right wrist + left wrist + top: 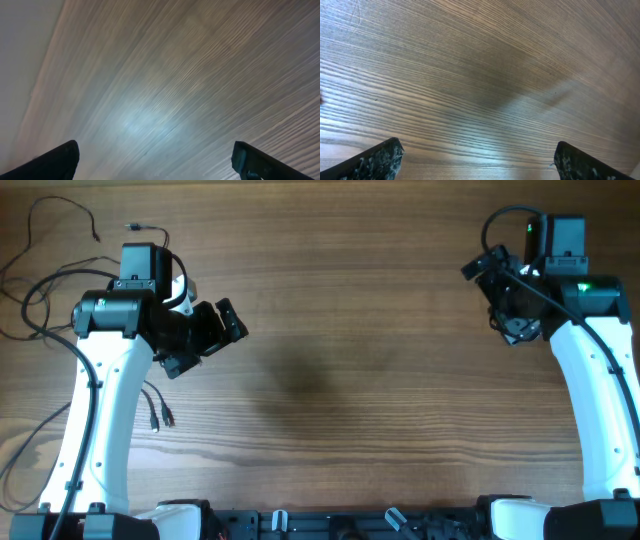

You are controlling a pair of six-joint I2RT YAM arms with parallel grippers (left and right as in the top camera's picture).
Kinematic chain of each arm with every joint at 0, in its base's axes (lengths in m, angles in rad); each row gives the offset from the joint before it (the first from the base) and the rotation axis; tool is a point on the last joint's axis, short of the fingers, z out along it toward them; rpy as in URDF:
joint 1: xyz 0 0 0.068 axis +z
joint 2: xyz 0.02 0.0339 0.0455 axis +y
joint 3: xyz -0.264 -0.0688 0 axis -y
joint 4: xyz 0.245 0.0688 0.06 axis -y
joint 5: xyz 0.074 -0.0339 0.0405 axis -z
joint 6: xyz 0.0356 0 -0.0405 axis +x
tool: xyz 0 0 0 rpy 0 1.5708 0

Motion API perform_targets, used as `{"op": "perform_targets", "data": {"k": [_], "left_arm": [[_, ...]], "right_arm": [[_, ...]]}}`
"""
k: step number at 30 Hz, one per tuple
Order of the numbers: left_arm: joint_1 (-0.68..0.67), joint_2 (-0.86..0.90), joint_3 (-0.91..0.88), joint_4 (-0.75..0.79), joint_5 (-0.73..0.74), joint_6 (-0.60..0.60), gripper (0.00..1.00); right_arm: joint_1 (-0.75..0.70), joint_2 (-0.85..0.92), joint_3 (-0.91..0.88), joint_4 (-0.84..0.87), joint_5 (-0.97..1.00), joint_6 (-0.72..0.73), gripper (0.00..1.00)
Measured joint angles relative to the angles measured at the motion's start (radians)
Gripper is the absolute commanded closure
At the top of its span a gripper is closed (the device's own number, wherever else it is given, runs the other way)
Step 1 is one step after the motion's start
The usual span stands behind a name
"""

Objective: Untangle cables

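Left arm (100,400) reaches forward, its wrist turned toward the table (340,380) centre. Right arm (600,390) reaches forward, its wrist turned inward. The cables (160,415) lie as loose thin black strands along the left edge, around the left arm. Left gripper (203,345) and right gripper (492,300) stand fully open, holding nothing and well apart from the cables.

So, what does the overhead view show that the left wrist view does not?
Only overhead: the right claw, open, and the loose black cables, which lie in thin strands at the table's left side. Only left wrist: a close look at the bare wood grain between the fingertips. Both: the wooden table and the left claw, which is wide open and holds nothing.
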Motion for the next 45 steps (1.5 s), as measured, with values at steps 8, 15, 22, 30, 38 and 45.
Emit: {"op": "perform_targets", "data": {"k": [8, 15, 22, 30, 38, 45], "left_arm": [[0.0, -0.014, 0.0, 0.001, 0.116, 0.118, 0.0], [0.0, -0.314, 0.0, 0.008, 0.124, 0.144, 0.0], [0.0, -0.407, 0.0, 0.042, 0.124, 0.194, 0.0], [0.0, -0.41, 0.0, 0.017, 0.137, 0.208, 0.0], [0.0, -0.665, -0.053, -0.049, 0.147, 0.252, 0.0], [0.0, -0.835, -0.159, -0.117, 0.202, 0.251, 0.0]], "right_arm": [[0.0, -0.002, 0.0, -0.09, -0.215, -0.238, 0.0], [0.058, -0.368, -0.001, -0.36, -0.117, -0.361, 0.0], [0.152, -0.829, -0.002, -0.447, -0.069, -0.392, 0.0], [0.153, -0.944, -0.002, -0.488, 0.032, -0.219, 0.0], [0.153, -0.944, -0.002, -0.492, 0.033, -0.242, 0.0], [0.153, -0.944, -0.002, -0.433, 0.05, -0.279, 0.0]]}}
